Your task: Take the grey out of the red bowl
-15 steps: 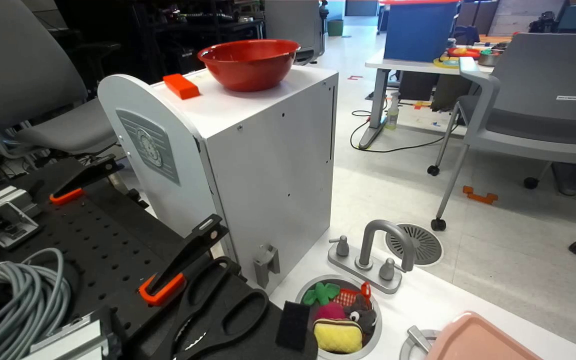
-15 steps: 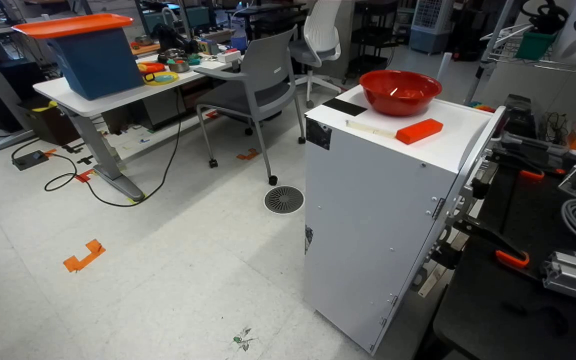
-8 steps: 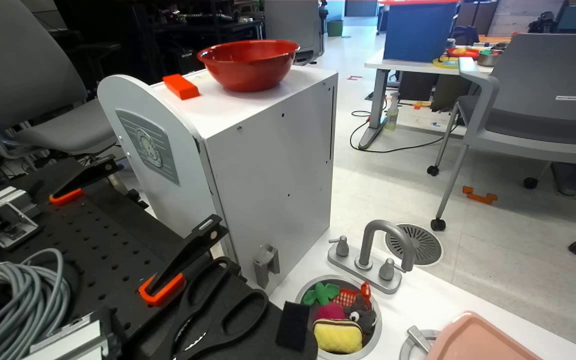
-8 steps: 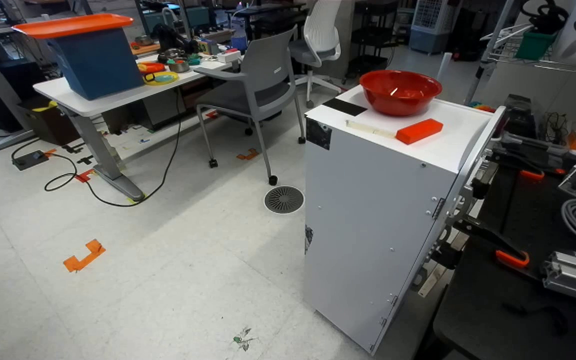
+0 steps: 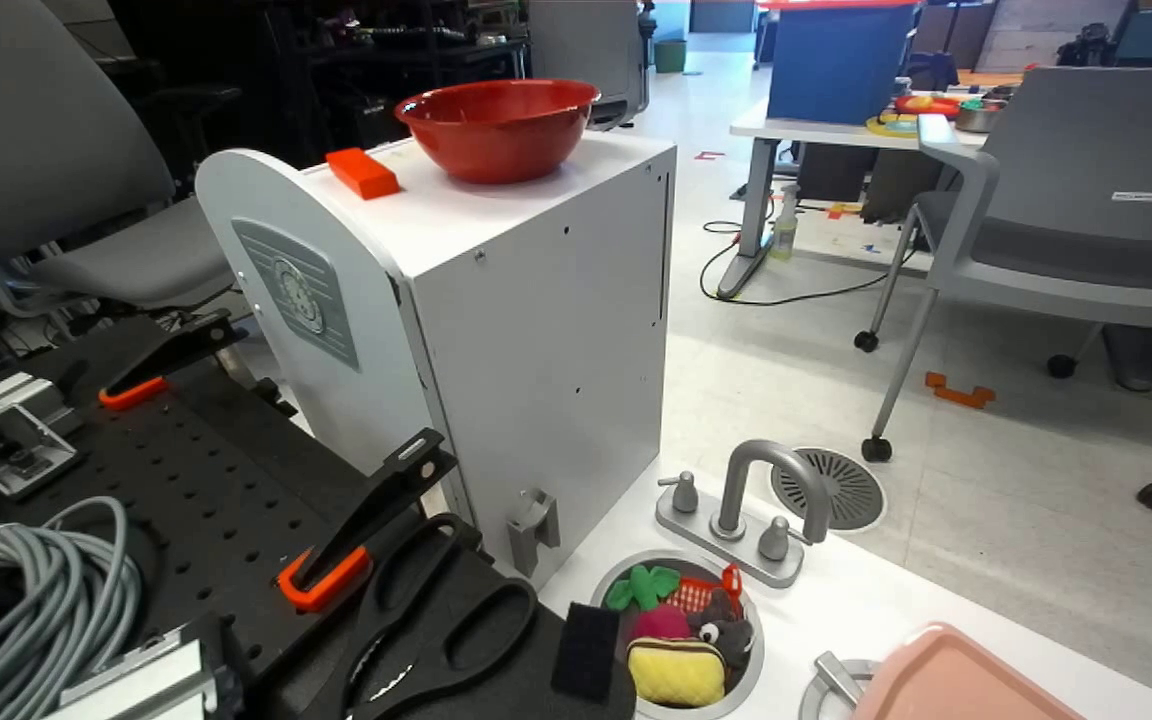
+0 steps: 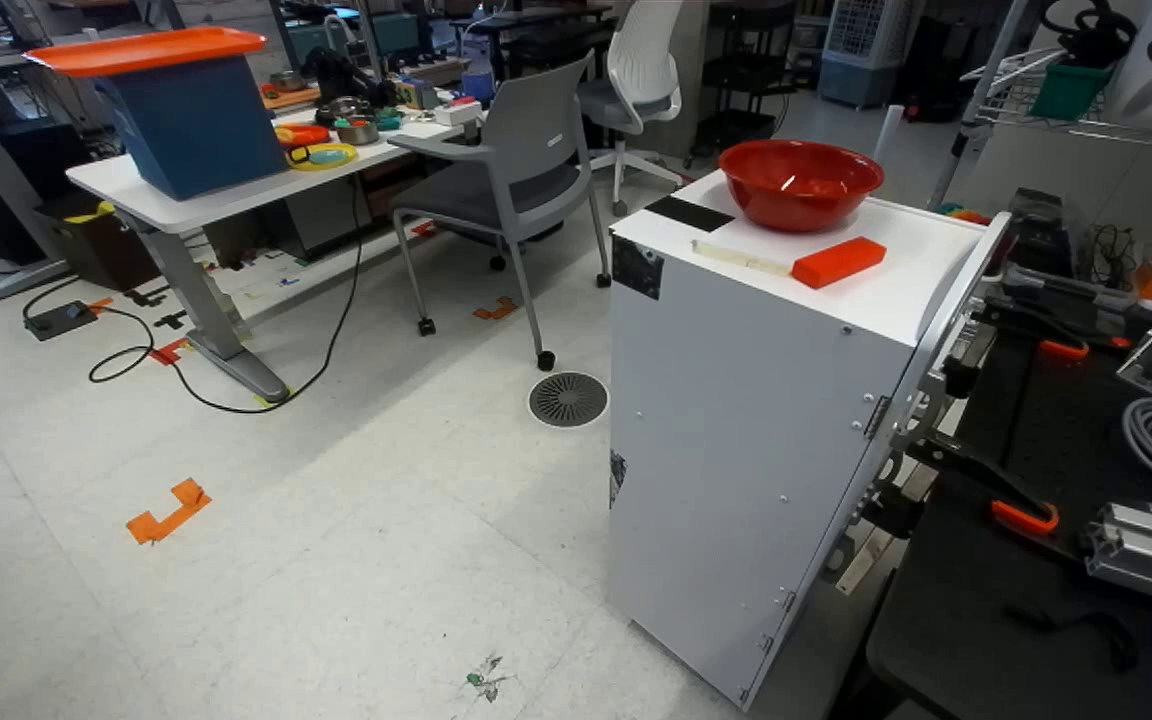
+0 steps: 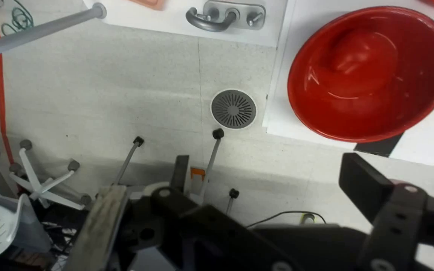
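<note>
- My gripper (image 7: 265, 165) reaches in from the bottom of the wrist view, with the camera looking down past it onto a floor drain (image 7: 233, 109).
- I have the jaws spread wide, with bare floor (image 7: 300, 162) showing between the fingers (image 7: 364, 184).
- The red bowl (image 7: 375, 86) is at upper right in that view, apart from the fingers in the picture; I can't judge the depth between them.
- Its inside shows shiny red with bright reflections.
- In both exterior views I see the bowl upright on top of the white cabinet (image 6: 736, 450), near an orange block (image 5: 363, 173).
- Against a second ago, bowl and block haven't shifted; whether my gripper has moved, I can't tell.
</note>
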Action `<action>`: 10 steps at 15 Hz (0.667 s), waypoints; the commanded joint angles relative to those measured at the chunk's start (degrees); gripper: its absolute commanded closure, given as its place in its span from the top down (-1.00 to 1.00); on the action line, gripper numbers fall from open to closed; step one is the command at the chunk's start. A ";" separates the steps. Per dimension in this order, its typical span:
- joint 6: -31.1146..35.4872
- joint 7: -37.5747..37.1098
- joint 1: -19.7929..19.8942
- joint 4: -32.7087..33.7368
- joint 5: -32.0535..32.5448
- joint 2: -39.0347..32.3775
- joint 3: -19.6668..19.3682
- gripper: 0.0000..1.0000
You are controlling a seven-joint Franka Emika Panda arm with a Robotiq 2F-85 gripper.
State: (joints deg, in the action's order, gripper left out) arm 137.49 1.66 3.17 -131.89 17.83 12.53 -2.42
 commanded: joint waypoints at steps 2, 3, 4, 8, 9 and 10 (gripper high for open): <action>4.15 4.25 -1.89 -2.92 -8.57 2.22 -0.80 1.00; 3.37 5.00 -2.30 -2.80 -11.31 1.90 -0.98 1.00; 2.60 5.35 -2.44 -2.67 -13.21 1.66 -0.97 1.00; 0.19 4.94 -2.70 -1.88 -16.23 0.29 -0.08 1.00; 0.02 5.64 -3.00 -1.82 -16.60 0.13 -0.05 1.00; -0.31 6.46 -3.35 -1.67 -16.89 -0.01 -0.01 1.00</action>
State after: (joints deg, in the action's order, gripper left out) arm 139.02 5.75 0.83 -134.55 3.17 12.92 -2.45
